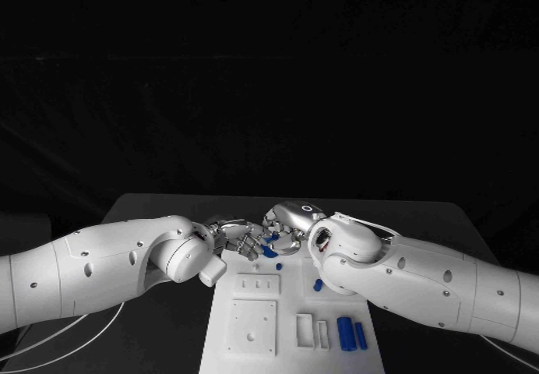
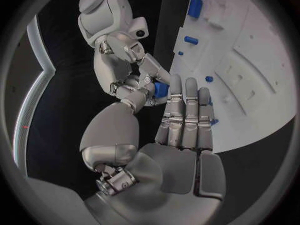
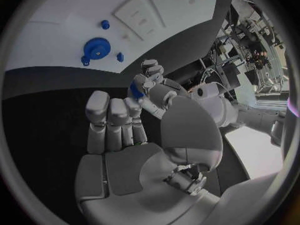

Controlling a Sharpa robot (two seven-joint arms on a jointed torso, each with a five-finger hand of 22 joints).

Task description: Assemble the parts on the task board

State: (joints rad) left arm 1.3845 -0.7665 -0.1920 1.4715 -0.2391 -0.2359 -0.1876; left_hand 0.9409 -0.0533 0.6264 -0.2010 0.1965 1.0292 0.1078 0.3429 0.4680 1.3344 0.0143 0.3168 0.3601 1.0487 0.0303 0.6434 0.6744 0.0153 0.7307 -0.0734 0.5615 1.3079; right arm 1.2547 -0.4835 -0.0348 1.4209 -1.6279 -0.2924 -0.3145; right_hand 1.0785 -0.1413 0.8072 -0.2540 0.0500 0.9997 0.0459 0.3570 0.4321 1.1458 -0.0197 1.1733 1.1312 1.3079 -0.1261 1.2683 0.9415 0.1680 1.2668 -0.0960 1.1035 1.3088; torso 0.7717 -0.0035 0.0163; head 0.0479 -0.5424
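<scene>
Both hands meet over the far end of the white board [image 1: 294, 343] on the black counter [image 1: 427, 214]. The left hand [image 1: 234, 236] and right hand [image 1: 287, 228] face each other, fingertips close, with a small blue part [image 1: 269, 251] between them; the left wrist view shows the right hand's fingers pinching it. Whether the left hand also holds it, I cannot tell. Two blue cylinders [image 1: 351, 333] lie at the board's near right.
</scene>
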